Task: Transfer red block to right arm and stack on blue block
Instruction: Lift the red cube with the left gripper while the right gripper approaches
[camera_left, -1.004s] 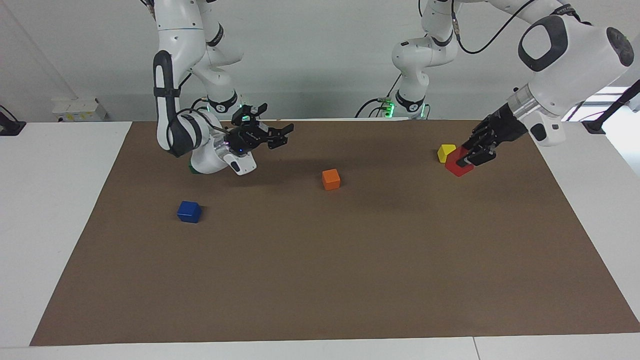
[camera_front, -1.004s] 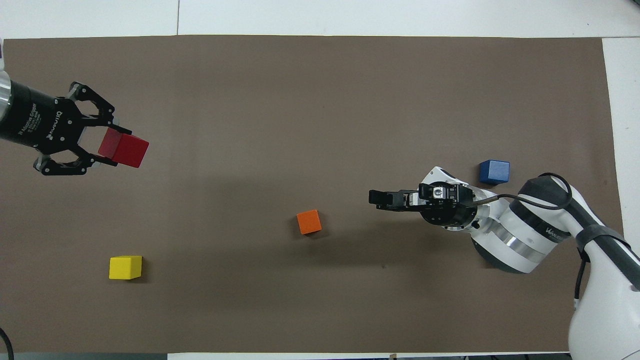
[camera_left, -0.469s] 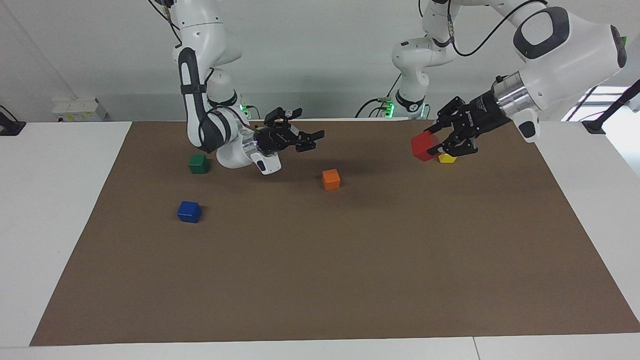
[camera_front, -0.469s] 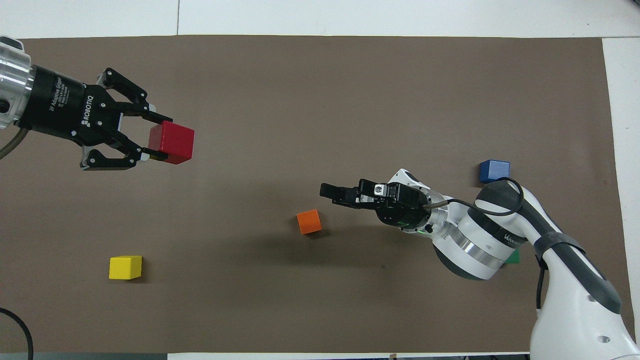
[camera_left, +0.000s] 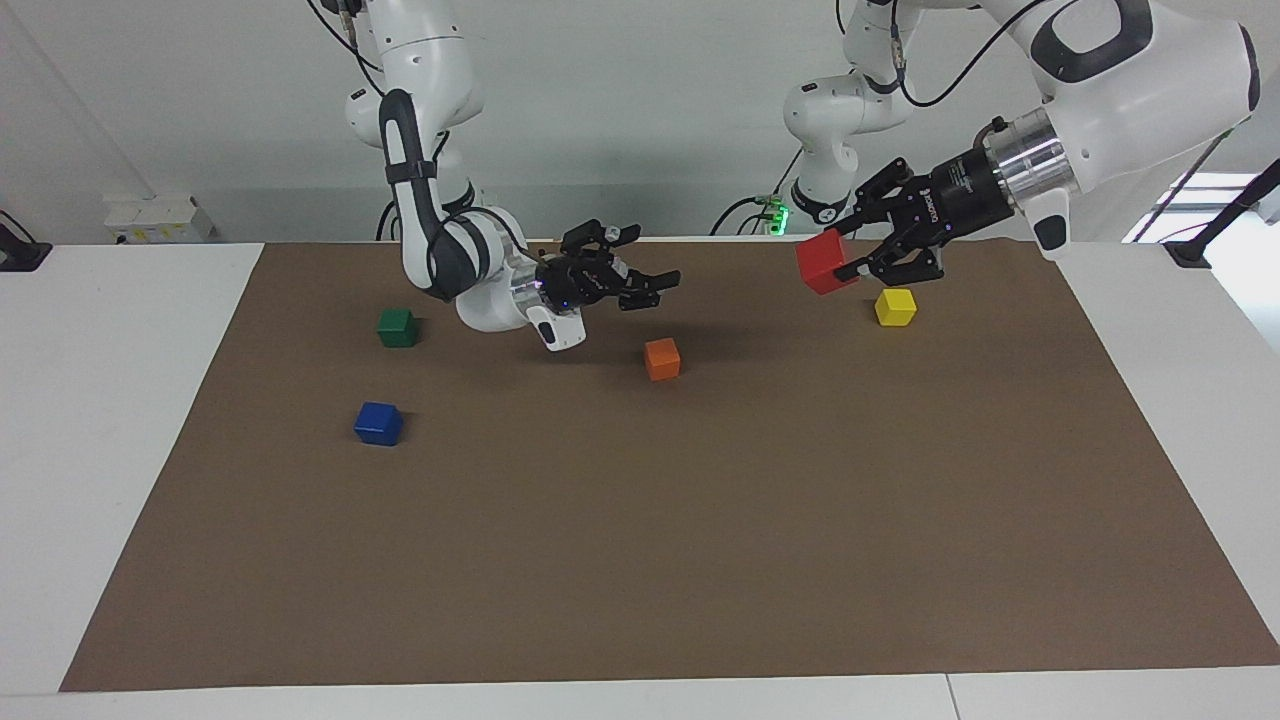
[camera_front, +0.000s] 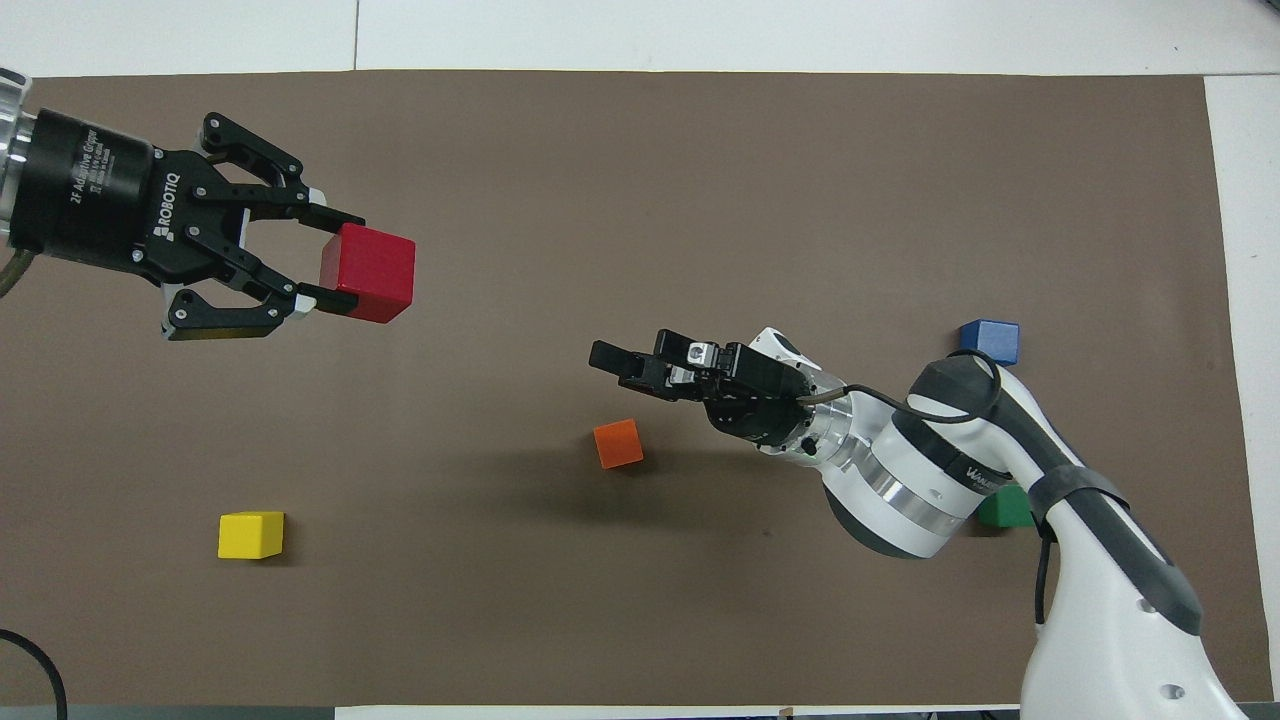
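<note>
Brown desk (camera_left: 640, 560) is lying under your left jaws (camera_left: 862, 257), pinching the red block (camera_left: 822, 262) by one end; the right jaws (camera_left: 655, 283), spread, are nearing to take it.

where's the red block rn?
The red block is off the table, clamped in the left gripper above the mat at the left arm's end, with the yellow block lying well below.

Orange cube (camera_left: 661, 358) mid-mat (camera_left: 640, 560) — yellow cube (camera_left: 895, 307), green cube (camera_left: 397, 327) apart.
</note>
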